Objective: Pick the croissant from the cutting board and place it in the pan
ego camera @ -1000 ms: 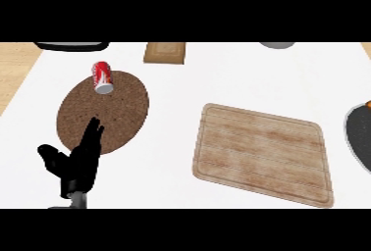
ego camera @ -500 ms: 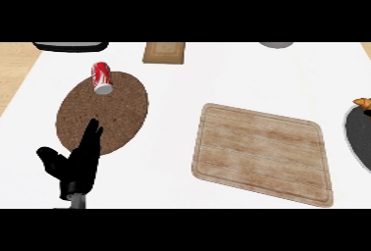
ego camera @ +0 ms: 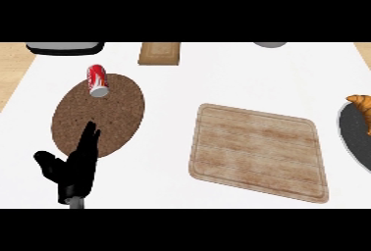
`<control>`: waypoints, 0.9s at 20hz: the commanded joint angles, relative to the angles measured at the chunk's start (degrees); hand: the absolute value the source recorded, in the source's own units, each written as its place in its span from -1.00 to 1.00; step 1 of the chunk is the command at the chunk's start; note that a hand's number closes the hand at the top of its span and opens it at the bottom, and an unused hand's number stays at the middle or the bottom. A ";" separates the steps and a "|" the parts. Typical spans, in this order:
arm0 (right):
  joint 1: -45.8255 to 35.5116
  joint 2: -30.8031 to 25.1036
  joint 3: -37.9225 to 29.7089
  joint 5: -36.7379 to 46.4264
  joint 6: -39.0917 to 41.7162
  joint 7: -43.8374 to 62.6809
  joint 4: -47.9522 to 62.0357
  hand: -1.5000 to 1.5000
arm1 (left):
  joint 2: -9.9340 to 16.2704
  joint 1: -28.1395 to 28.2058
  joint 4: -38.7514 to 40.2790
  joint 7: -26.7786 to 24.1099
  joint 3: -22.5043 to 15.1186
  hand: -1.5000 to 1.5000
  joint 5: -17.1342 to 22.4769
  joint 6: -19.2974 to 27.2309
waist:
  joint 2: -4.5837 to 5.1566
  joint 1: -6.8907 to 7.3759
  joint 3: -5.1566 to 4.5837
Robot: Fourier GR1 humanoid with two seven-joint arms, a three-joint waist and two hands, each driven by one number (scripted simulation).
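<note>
Beside cutting board, cork mat, can

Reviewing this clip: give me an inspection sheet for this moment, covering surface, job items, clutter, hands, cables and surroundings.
Surface: white counter, wood-toned strip at its far left edge.
Job's things: wooden cutting board lies bare at centre right; croissant shows at the right edge, at the upper rim of the dark pan, which is cut off by the frame.
Clutter: red can on its side on the round brown mat; small wooden block at the far edge.
Hands: left hand open, fingers up, resting at lower left over the mat's near edge; right hand not in view.
Cables: nothing seen.
Surroundings: dark tray-like object and grey round object at the top edge, both cut off.
</note>
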 commanded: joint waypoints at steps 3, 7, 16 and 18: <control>6.70 -4.80 -4.84 -6.85 18.55 -7.36 3.77 -1.00 | -0.92 1.82 1.83 -0.09 -0.68 0.00 -0.37 -0.08 | -0.08 -1.25 -0.42; 10.65 -8.53 -4.36 -7.62 27.69 -9.71 4.68 -1.00 | -0.49 2.32 1.25 0.47 -0.52 0.00 0.05 -1.08 | -0.10 -0.80 -0.46; 19.64 -5.44 -2.17 -11.96 29.28 -13.38 -0.59 -1.00 | -1.21 -0.24 2.87 1.81 0.89 0.00 -0.52 -0.01 | -0.46 -1.47 -0.65; 21.74 -6.08 -2.44 -13.56 30.74 -12.53 -1.19 -1.00 | -0.91 0.22 2.76 1.96 1.65 0.00 0.45 -0.98 | -0.48 -1.52 -0.67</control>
